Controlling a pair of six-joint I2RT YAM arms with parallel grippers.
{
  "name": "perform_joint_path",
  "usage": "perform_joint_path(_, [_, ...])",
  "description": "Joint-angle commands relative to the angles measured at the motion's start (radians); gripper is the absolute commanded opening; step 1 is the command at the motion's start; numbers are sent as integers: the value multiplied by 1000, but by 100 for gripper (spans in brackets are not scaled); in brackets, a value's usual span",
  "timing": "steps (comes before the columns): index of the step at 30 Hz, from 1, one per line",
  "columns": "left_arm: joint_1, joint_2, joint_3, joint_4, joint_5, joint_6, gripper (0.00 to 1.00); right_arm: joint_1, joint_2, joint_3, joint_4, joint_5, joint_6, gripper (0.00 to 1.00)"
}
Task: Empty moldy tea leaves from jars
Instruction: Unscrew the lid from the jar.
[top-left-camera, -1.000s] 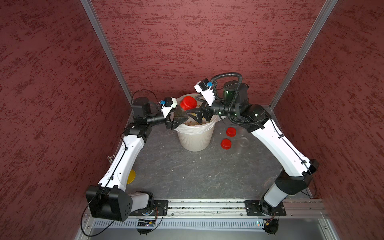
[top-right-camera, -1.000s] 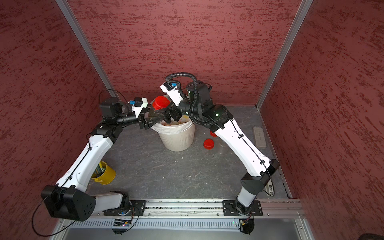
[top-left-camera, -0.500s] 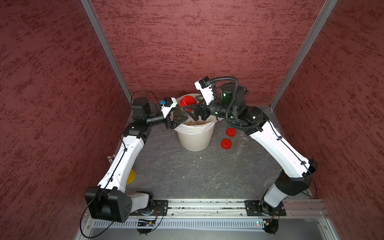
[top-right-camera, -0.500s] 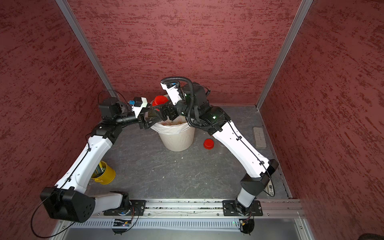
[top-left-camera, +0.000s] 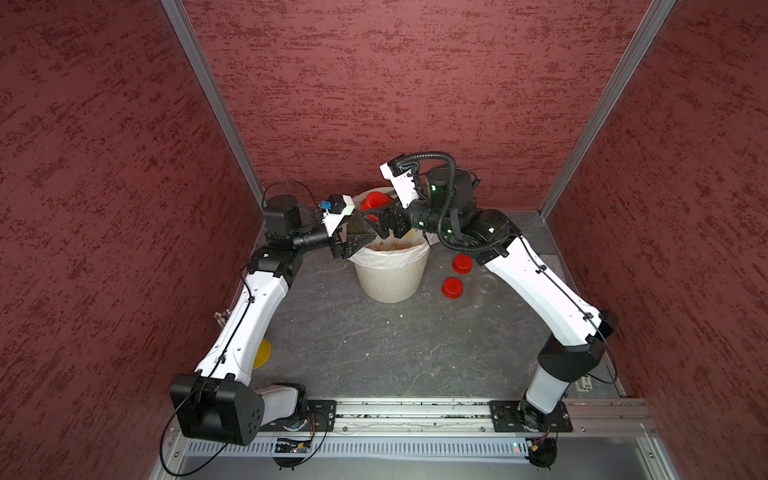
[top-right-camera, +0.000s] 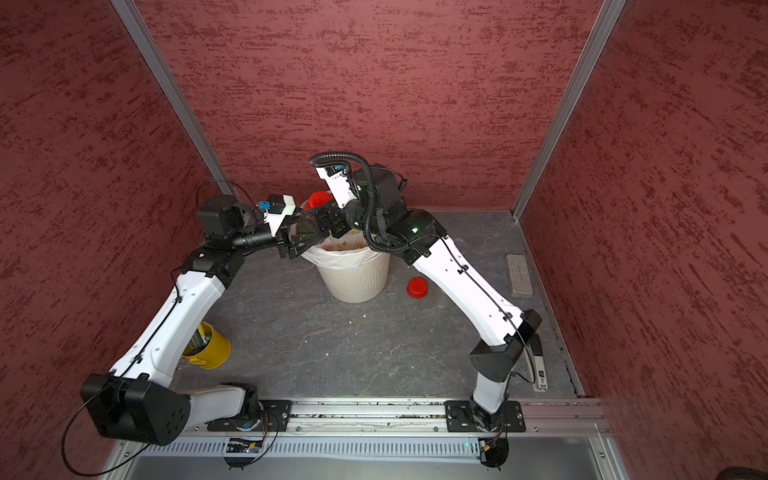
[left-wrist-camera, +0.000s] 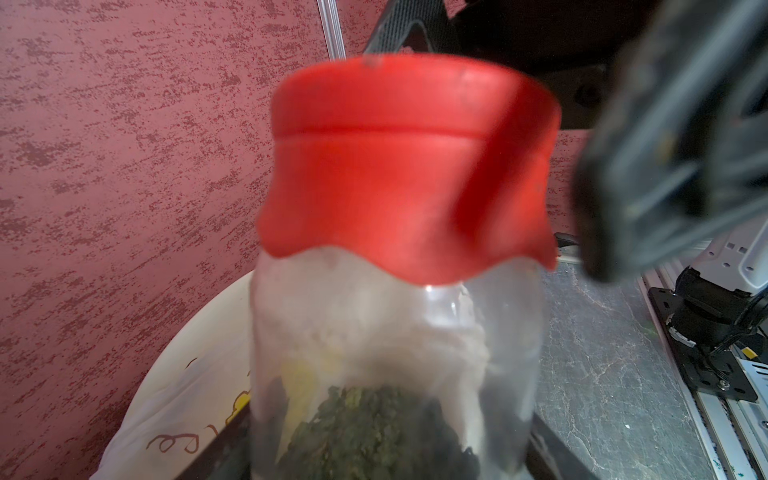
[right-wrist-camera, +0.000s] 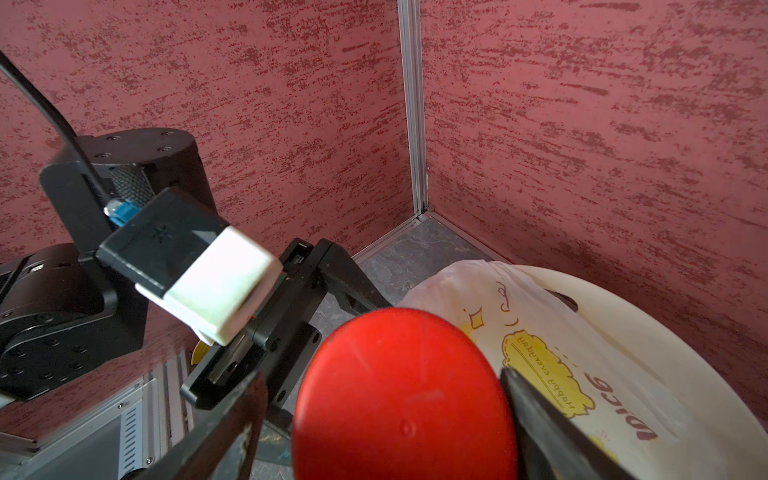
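Clamping left tool (top-left-camera: 359, 232) holds clear, red-lidded jar (left-wrist-camera: 395, 332) of dark leaves (left-wrist-camera: 374, 428); right tool (right-wrist-camera: 380, 386) apart.

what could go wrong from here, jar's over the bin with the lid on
1. The right claw straddles the red lid with a gap on one side; closing off-centre might shove the jar askew in the left claw.
2. The jar hangs near the bin rim, not its middle, so leaves could spill onto the table once it opens.
3. Both claws are crowded together; twisting may knock them.
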Motion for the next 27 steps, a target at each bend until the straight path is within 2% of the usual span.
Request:
perform_joint_path(1, [-5,-21,3,31,6,7,62,4,8,35,-16,19,19,84])
perform_joint_path(7, [-5,-20,3,29,6,8,62,4,6,33,-17,15,14,76])
perform_joint_path(20, [-5,-21,2,24,8,13,62,0,-17,18,-10,17,8,83])
perform_joint_path(27, [-5,-21,2,24,9,12,62,-7,-43,-9,2,22,6,80])
